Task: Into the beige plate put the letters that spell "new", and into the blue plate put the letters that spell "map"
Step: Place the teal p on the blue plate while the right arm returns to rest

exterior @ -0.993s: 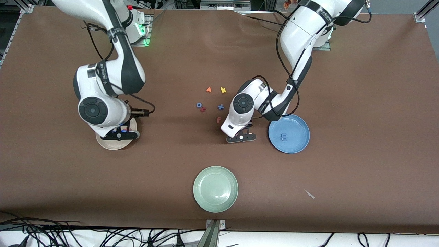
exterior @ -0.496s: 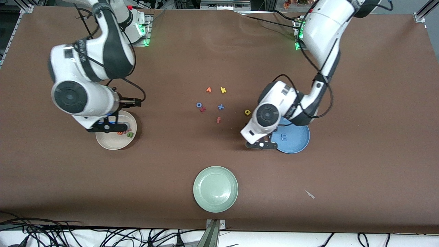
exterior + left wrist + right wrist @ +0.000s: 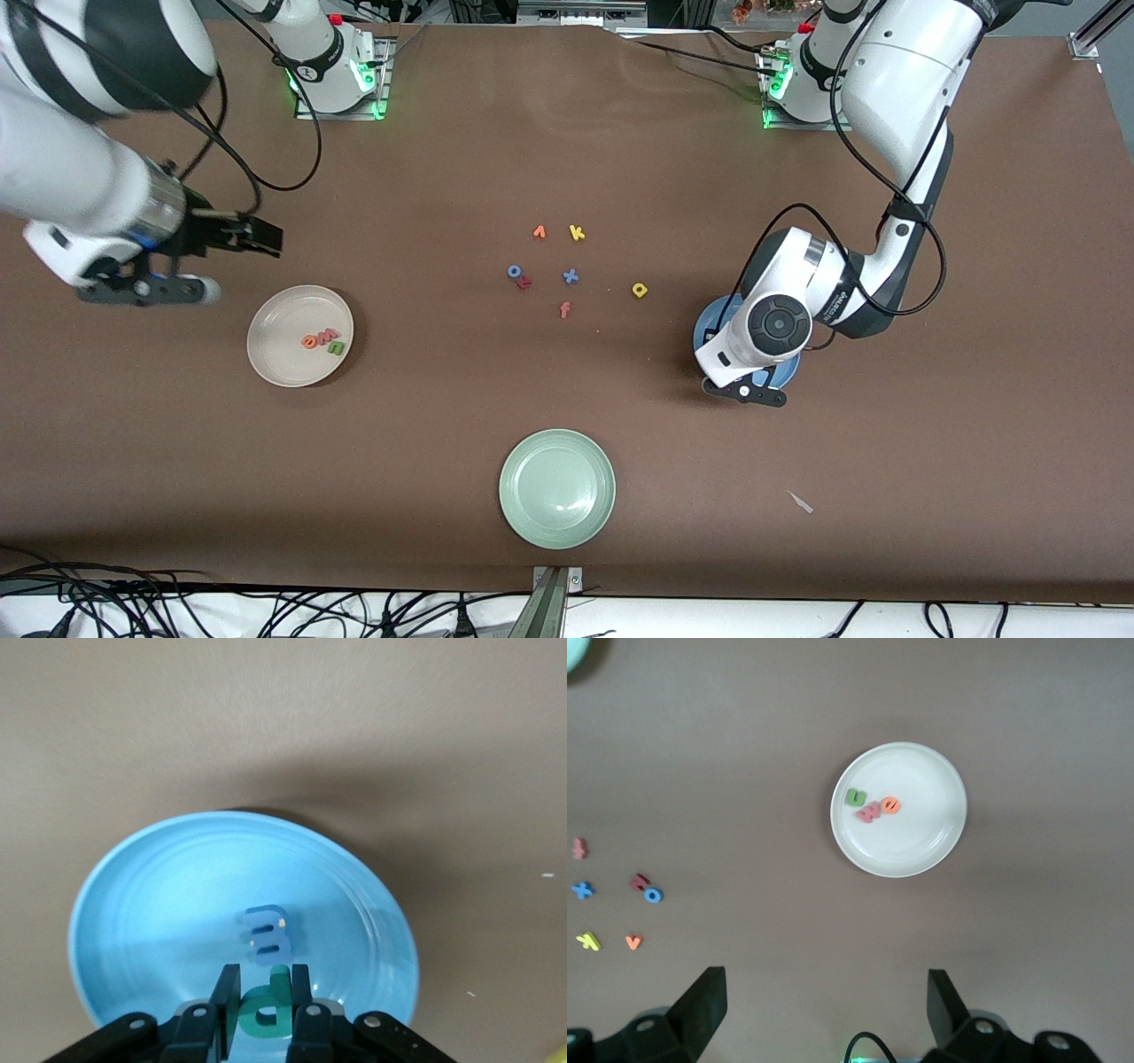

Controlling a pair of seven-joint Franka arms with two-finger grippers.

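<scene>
Left wrist view: we saw the left gripper [image 3: 263, 1014] clamped on the teal "p" [image 3: 263, 1010] over the blue plate [image 3: 133, 930], the "m" [image 3: 267, 935] lying in it. The right gripper [image 3: 146, 288], fingers spread, hung near the beige plate [image 3: 275, 354] holding "n" [image 3: 336, 348], "e" [image 3: 310, 341], "w" [image 3: 327, 335]. The yellow "a" [image 3: 640, 290] lay on the table [image 3: 930, 443].

The "n" [image 3: 336, 348], "e" [image 3: 310, 341] and "w" [image 3: 327, 335] lie in the beige plate [image 3: 275, 363]; the "m" [image 3: 267, 935] lies in the blue plate [image 3: 133, 904]; the "a" [image 3: 640, 290] lies on the surface [image 3: 930, 443].
</scene>
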